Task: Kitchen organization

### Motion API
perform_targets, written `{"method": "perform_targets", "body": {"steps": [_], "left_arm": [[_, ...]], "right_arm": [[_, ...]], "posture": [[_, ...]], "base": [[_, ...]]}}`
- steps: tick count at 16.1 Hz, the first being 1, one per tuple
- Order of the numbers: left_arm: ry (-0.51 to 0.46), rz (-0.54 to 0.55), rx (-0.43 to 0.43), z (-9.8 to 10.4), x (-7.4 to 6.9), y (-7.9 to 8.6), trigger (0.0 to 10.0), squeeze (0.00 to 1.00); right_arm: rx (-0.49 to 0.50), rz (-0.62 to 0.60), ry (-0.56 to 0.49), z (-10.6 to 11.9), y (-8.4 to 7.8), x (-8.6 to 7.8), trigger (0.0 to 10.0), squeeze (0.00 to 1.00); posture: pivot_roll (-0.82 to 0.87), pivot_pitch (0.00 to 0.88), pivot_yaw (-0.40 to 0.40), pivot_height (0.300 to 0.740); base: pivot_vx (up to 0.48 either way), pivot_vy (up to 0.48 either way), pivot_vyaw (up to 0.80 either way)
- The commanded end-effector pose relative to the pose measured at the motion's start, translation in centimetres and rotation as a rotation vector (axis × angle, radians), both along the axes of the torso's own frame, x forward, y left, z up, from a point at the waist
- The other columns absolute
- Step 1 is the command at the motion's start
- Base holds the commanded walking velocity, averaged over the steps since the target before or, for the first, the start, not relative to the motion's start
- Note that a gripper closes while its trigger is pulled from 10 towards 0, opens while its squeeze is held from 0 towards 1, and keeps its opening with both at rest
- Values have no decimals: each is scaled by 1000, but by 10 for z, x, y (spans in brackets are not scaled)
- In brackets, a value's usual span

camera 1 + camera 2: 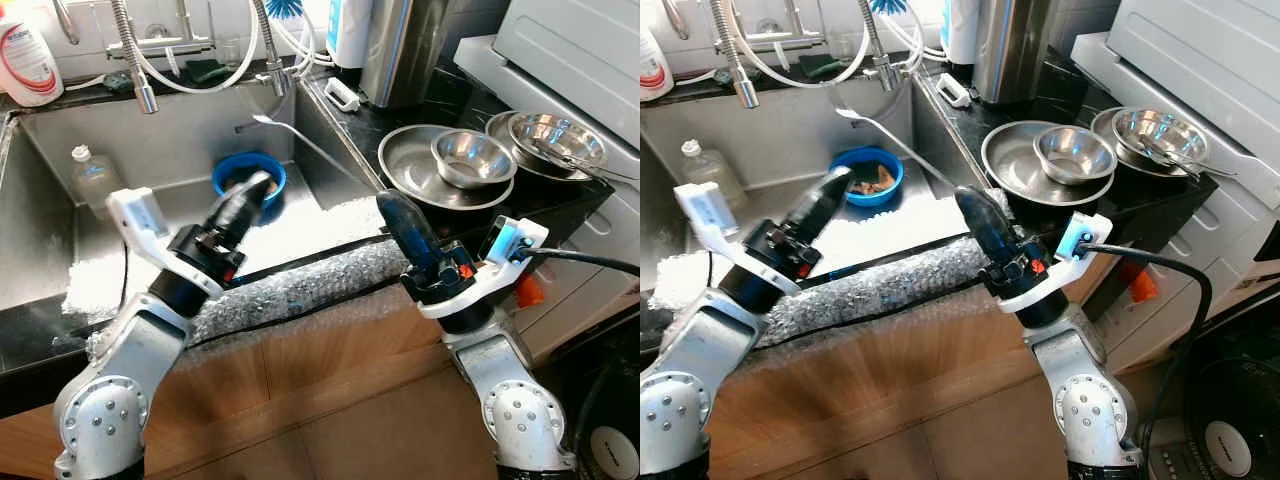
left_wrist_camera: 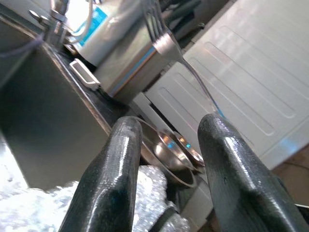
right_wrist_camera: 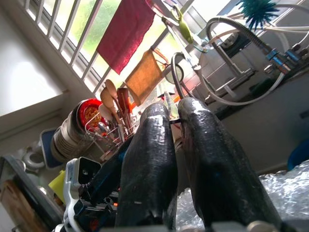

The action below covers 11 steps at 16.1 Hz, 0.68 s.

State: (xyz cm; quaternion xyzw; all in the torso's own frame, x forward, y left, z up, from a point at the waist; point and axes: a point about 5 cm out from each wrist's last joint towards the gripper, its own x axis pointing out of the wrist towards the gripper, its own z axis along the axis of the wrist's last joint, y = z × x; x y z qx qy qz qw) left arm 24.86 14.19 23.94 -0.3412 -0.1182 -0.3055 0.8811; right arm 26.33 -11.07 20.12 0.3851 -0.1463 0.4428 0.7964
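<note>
My right gripper (image 1: 390, 205) is raised over the sink's right edge, shut on the handle end of a long steel fork (image 1: 320, 155). The fork slants up and left across the sink (image 1: 40, 230), its head near the taps. In the right wrist view the two fingers (image 3: 149, 145) are pressed together on the thin handle. My left gripper (image 1: 256, 187) hovers over the sink beside a blue bowl (image 1: 228, 172). It is open, with nothing between its fingers. The left wrist view has the fork's tines (image 2: 154, 19) above those fingers.
A plastic bottle (image 1: 92, 175) lies at the sink's left. Bubble wrap (image 1: 300, 285) covers the front rim. A steel pan and bowls (image 1: 470, 160) are stacked on the black counter at right, with a white appliance (image 1: 580, 50) behind. Spring faucets (image 1: 135, 55) hang over the back.
</note>
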Motion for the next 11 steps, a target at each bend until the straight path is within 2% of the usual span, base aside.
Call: {"method": "perform_targets", "body": {"steps": [1,11], "left_arm": [[-30,-43,-3,8,-7,-6,10000,0],[-20,-54,-11,8,-7,-8,10000,0]], "right_arm": [[-29,33,-20,1,2,-6,10000,0],[-119,138,-29,-10,15,-17,10000,0]], "posture": [[79,123,-75,740],[77,136,-76,740]], "base": [[0,0,0],[0,0,0]]}}
